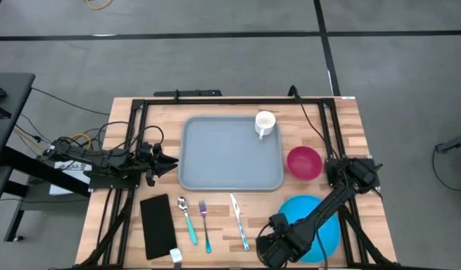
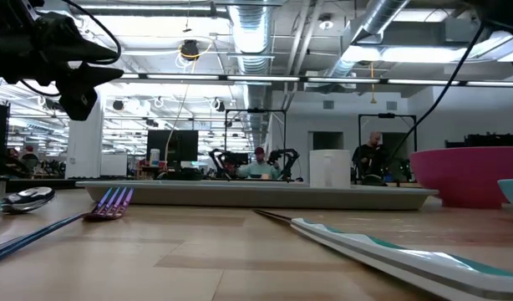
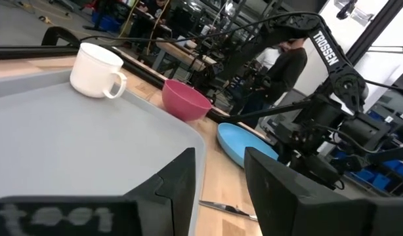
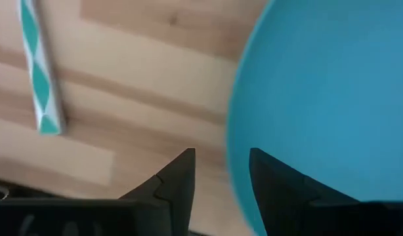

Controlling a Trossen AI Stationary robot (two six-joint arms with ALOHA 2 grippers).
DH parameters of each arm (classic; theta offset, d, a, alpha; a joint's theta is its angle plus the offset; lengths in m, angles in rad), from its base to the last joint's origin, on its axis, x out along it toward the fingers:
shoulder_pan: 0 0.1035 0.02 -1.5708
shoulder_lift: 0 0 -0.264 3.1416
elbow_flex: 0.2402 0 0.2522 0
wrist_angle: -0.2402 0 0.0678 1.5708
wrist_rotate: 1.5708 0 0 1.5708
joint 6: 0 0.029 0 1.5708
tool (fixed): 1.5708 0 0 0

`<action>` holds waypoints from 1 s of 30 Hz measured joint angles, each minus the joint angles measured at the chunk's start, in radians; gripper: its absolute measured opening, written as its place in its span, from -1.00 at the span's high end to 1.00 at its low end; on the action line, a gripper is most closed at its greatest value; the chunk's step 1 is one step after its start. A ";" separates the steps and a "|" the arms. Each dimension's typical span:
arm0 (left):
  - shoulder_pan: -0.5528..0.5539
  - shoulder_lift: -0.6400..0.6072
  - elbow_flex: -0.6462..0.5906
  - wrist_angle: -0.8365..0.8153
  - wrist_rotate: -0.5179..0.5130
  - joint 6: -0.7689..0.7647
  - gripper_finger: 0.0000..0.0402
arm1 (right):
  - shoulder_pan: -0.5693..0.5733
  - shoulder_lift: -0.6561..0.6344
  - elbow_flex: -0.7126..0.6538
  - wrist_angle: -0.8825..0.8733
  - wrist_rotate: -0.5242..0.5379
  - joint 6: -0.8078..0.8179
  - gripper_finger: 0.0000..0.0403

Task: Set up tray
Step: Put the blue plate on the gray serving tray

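Tray: the grey-blue tray (image 1: 223, 161) lies mid-table, a white mug (image 1: 265, 124) standing in its far right corner.
Around it: a pink bowl (image 1: 304, 162) sits just off the tray's right edge; a blue plate (image 1: 320, 212) lies near and right; a black napkin (image 1: 158, 226), spoon (image 1: 188, 220), fork (image 1: 205, 223) and knife (image 1: 239, 220) line the near edge.
Right gripper: the right gripper (image 4: 221, 174) hangs over the plate's left rim, fingers spread with a gap between them, holding nothing.
Left gripper: the left gripper (image 3: 218, 187) waits at the tray's left edge, fingers spread, empty.
Step, as I judge it: going for the plate.
Risk: the thin rim stands raised above the wood, so a finger could land on top and push the plate away, or skid it into the knife just beside it.
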 joint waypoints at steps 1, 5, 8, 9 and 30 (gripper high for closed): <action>0.000 0.000 0.000 0.000 0.005 0.000 0.41 | -0.001 0.000 0.000 -0.015 0.000 -0.002 0.34; 0.000 0.000 0.000 0.000 0.007 -0.001 0.41 | -0.008 0.000 0.000 -0.054 -0.001 -0.008 0.36; 0.000 0.000 0.000 0.000 0.007 -0.001 0.41 | -0.008 0.000 0.000 -0.029 -0.001 -0.051 0.37; 0.000 0.000 0.000 0.000 0.007 -0.001 0.41 | -0.008 0.004 0.000 -0.017 -0.001 -0.060 0.37; 0.000 0.000 0.000 -0.001 0.007 -0.001 0.41 | -0.035 0.086 0.001 0.010 -0.094 -0.134 0.59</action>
